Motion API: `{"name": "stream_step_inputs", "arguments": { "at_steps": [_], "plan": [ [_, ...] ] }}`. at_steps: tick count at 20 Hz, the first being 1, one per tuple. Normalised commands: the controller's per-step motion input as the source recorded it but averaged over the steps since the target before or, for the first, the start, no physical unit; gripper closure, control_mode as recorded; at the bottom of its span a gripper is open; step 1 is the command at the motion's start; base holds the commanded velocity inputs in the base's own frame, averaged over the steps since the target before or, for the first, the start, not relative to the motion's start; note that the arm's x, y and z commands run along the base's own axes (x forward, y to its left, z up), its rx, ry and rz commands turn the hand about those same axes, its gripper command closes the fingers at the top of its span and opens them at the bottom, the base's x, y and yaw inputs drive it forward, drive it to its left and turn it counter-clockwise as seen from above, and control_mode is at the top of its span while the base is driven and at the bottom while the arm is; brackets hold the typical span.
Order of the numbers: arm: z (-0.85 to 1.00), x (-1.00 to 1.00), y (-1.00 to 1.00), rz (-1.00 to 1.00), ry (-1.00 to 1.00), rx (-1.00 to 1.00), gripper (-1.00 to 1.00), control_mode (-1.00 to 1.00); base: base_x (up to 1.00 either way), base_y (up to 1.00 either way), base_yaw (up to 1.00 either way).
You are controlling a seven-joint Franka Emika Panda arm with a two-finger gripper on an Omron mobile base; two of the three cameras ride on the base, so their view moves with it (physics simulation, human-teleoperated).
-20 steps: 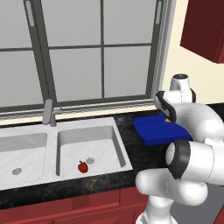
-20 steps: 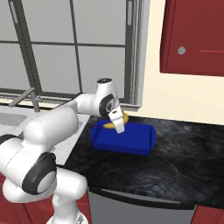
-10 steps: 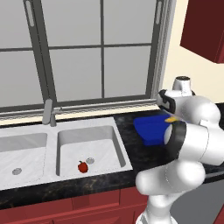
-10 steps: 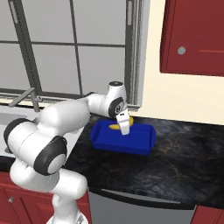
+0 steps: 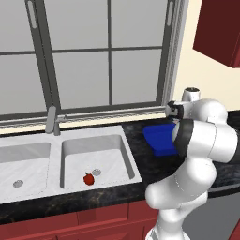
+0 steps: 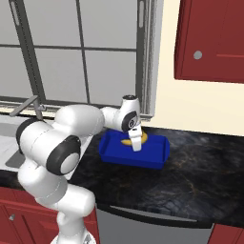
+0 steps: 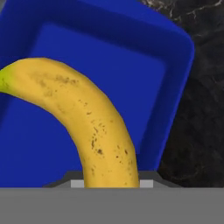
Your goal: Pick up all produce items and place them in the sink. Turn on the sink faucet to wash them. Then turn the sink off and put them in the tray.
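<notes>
Banana [image 7: 87, 127] is gripped by the gripper [image 6: 135, 141] just over the blue tray [image 6: 159, 148] on the right, while the red fruit [image 5: 87, 178] waits in the sink [image 5: 112, 145].

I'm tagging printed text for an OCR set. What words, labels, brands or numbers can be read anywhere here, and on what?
None: nothing readable in any view.
banana: brown speckles, no sticker.
tray: plain blue.
sink, faucet, cabinet: unmarked.
</notes>
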Motion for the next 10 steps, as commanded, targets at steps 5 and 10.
{"name": "stream_step_inputs", "arguments": {
  "at_steps": [5, 10],
  "plan": [
    [-0.39, 0.19, -0.13, -0.05, 0.00, 0.00, 1.00, -1.00, 0.00, 0.00, 0.00],
    [-0.31, 0.25, -0.14, -0.03, 0.00, 0.00, 1.00, -1.00, 0.00, 0.00, 0.00]
  ]
}}
